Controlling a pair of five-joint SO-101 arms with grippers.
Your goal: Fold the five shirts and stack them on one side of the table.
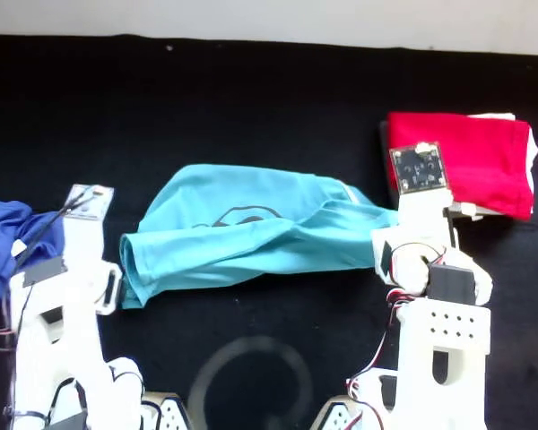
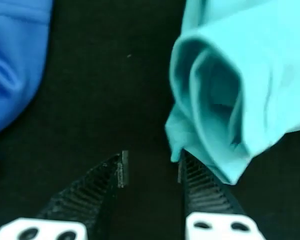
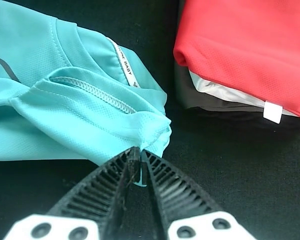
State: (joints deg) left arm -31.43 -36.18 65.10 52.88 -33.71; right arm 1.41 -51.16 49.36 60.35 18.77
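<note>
your right gripper point(image 3: 138, 167) is pinched shut on a corner of the teal shirt point(image 1: 251, 228), which lies rumpled mid-table. your left gripper point(image 2: 151, 167) stands parted over the black table point(image 2: 105, 90), one side against the shirt's other end. the blue shirt point(image 1: 0, 237) is cut off at the frame edge. the layers beneath the red shirt point(image 1: 466, 157) are too hidden to count.

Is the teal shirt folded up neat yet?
Not neatly. The teal shirt lies doubled over lengthwise but rumpled and bunched, and the right gripper pinches one end between its fingers.
</note>
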